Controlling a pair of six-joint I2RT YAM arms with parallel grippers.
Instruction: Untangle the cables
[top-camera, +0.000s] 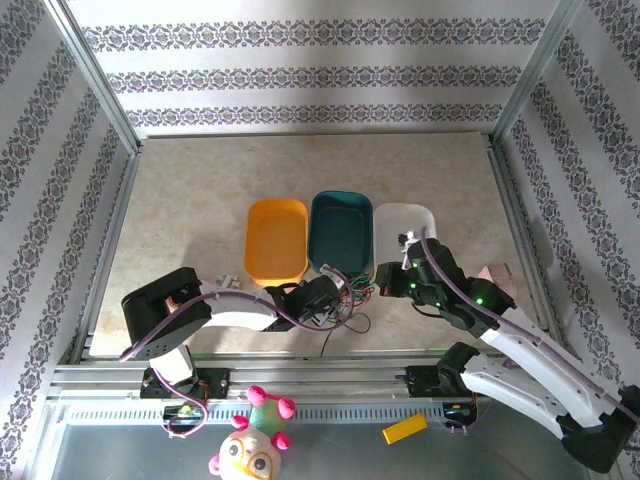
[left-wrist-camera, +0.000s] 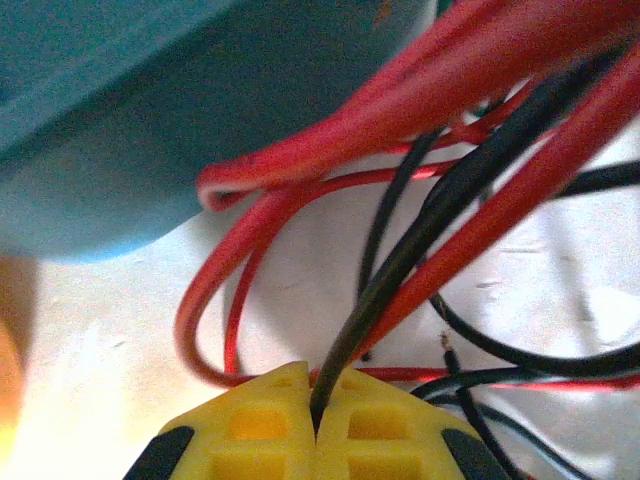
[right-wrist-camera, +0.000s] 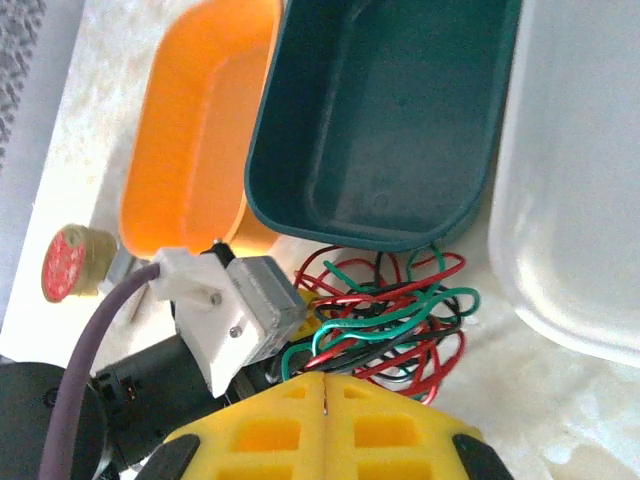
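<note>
**CABLE BUNDLE AND GRIPPER STATUS**

**Markings.** Red round face (right-wrist-camera: 68, 262) on a tan disc, left of the orange bin (top-camera: 277, 240) in the right wrist view: any marking too blurred to read.

**Task item.** Cables (top-camera: 345, 300): red, green and black wires in one tangled heap on the marble-pattern tabletop (top-camera: 190, 200). Located just in front of the near end of the teal bin (top-camera: 341, 233), between the two grippers.

**Left gripper** (left-wrist-camera: 318, 405). Clenched, yellow pads pressed together on a black strand of the cables. Red loops just beyond the pads, close under the teal bin wall.

**Right gripper** (right-wrist-camera: 325, 395). Clenched, pads meeting well above the heap. Cannot tell whether a strand is caught in the seam.

**Surroundings.**
- Orange, teal and white bin (top-camera: 405, 235) side by side at table centre.
- Pink object (top-camera: 497, 276) near the right table edge, partly behind the right arm.
- Plush toy (top-camera: 255, 445) and yellow block (top-camera: 404, 429) on the near ledge below the rail.

**Obstructions.**
- Left wrist housing (right-wrist-camera: 240, 310) overlapping the left side of the heap in the right wrist view.
- From above, part of the heap covered by both gripper heads.
</note>
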